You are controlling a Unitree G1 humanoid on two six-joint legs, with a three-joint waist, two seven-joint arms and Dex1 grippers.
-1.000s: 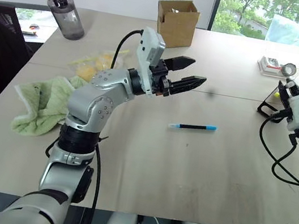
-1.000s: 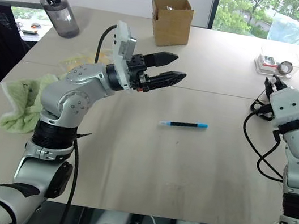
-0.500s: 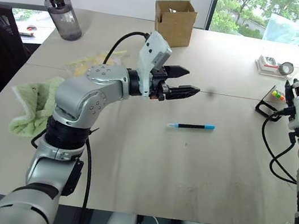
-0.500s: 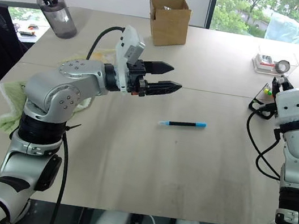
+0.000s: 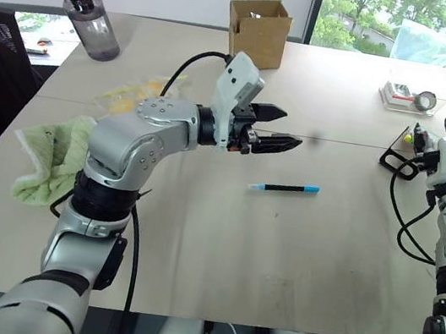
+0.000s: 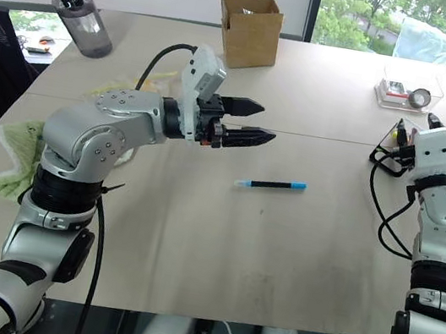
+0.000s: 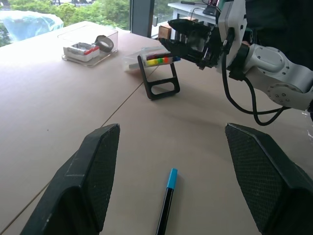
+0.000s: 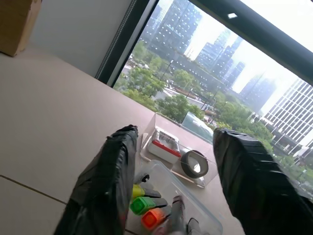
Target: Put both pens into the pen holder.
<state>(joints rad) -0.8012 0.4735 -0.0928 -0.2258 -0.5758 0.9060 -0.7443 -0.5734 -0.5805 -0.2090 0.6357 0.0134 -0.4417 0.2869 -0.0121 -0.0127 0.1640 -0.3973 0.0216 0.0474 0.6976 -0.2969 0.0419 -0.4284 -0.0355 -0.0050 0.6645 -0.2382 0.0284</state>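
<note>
Since a second ago: right gripper (image 8: 168, 191) was clamped shut at the pen holder (image 7: 157, 73), now its fingers are spread wide with nothing between them. Left arm tipped its wrist down a bit and swung its elbow and forearm out to the left.

Right gripper now: wide open, empty, hanging right over the holder's clear box. I can see the green and orange marker caps (image 8: 146, 210) just below the fingers. Something slim sits among them, can't tell if that's the pink-ended pen.

Left gripper (image 7: 171, 186): open wide, empty, hovering above the table (image 5: 219, 243), pointed toward the blue-capped pen (image 5: 284, 187).

Blue-capped pen: flat on the table mid-way between the arms, well apart from the holder. So I'd call it half done at best.

Risk 1: the holder is a light tilted wire stand. If I pull the right arm back low, a finger could catch the box and tip it.

Risk 2: the pen is thin and flat, so my left fingers could skid it or roll it away.

Risk 3: long carry to the holder, near the right arm's cable (image 6: 381, 219).
</note>
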